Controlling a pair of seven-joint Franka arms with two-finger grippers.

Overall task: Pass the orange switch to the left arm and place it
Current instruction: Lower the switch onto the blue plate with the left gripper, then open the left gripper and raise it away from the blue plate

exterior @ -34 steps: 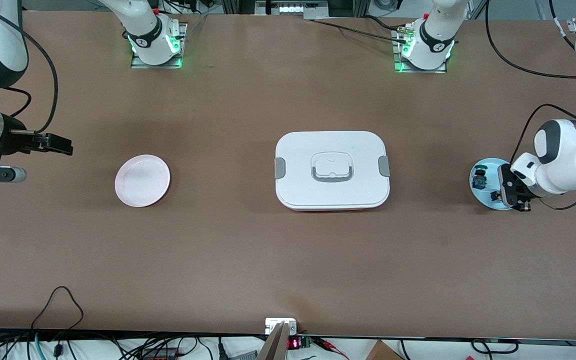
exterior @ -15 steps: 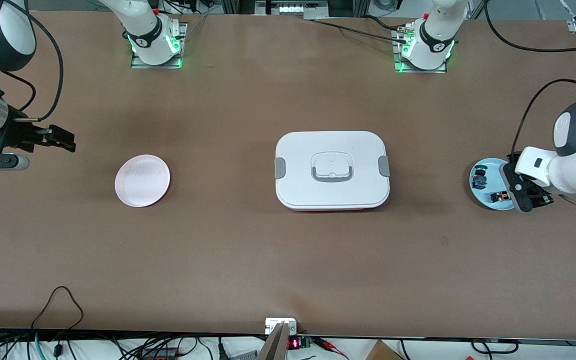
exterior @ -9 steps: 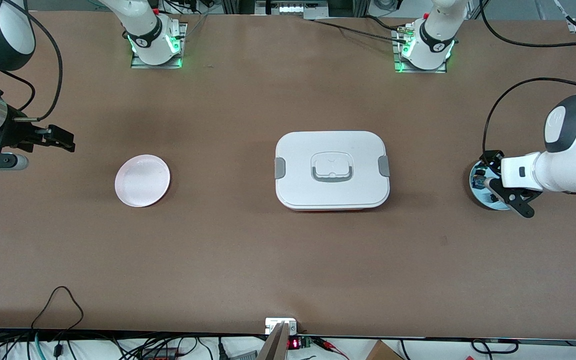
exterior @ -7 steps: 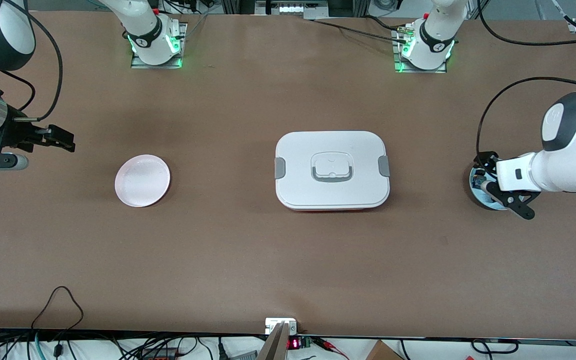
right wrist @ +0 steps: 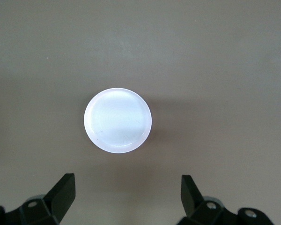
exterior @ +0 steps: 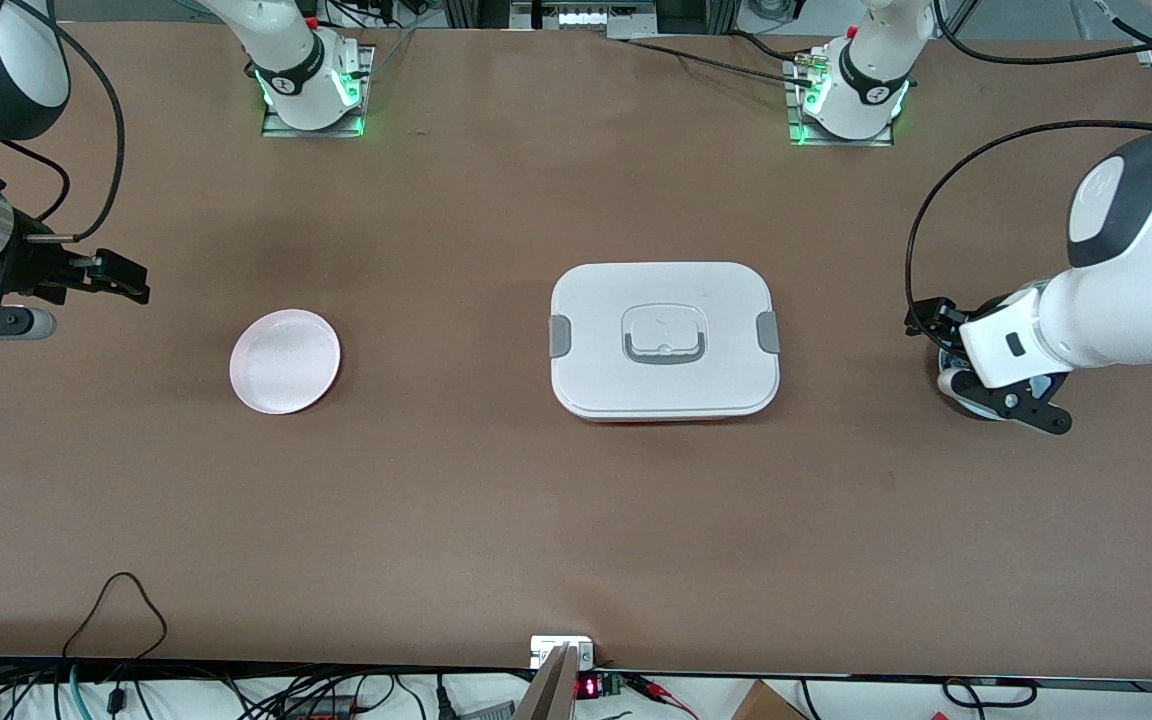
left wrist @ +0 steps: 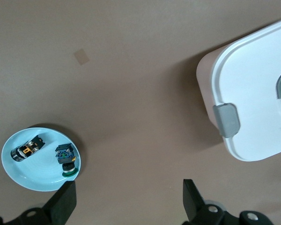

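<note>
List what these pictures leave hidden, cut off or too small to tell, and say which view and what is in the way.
- Front view: the left arm covers most of the blue plate; the orange switch shows only in the left wrist view.
- Left wrist view: the box runs off the edge.
- Front view: the right gripper fingers merge.
- Markings on the blue-and-green part: too small.

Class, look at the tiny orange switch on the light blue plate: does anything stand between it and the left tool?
Nothing visible does. The black cylindrical orange switch lies exposed on the round light blue plate beside a small blue-and-green-topped part, and the left tool hangs open over that plate.
</note>
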